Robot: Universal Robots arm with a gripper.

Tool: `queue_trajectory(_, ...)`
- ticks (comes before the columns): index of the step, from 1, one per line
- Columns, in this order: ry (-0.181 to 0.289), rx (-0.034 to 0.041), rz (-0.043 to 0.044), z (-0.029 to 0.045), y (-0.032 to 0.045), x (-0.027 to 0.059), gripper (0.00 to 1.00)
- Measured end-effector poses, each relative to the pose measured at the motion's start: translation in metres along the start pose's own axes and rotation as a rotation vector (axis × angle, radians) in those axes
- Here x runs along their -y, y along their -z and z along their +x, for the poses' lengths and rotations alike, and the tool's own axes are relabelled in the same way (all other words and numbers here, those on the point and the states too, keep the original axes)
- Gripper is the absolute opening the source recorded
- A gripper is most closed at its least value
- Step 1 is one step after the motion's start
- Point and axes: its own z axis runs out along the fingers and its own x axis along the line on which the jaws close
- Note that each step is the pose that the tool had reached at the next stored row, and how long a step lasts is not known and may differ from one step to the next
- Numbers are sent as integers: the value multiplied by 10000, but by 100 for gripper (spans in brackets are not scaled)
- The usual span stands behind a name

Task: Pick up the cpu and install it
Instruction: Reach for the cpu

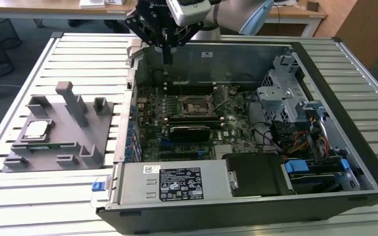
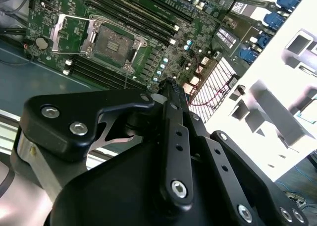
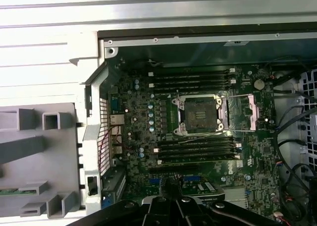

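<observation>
Gripper (image 1: 168,58) upper centre, exterior view, above case (image 1: 208,45) rim; claw pressed together, empty | cpu (image 1: 37,129) parked on fixture (image 1: 74,105), exterior view's left, for pickup | socket (image 1: 194,105) open to receive it

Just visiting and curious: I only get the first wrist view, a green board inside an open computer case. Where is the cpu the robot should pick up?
Observer: In the exterior view the cpu lies on a grey holder outside the case, toward the exterior view's left.
Operator: Is the gripper close to it?
Observer: No. The gripper hangs over the open case, well apart from the holder.
Operator: What sits in the case below what my picture shows?
Observer: A silver labelled box runs along the case's near side in the exterior view.
</observation>
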Motion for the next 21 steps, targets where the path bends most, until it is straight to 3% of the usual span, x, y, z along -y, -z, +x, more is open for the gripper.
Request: queue_trajectory(21, 0, 0, 1, 64, 2, 5, 11)
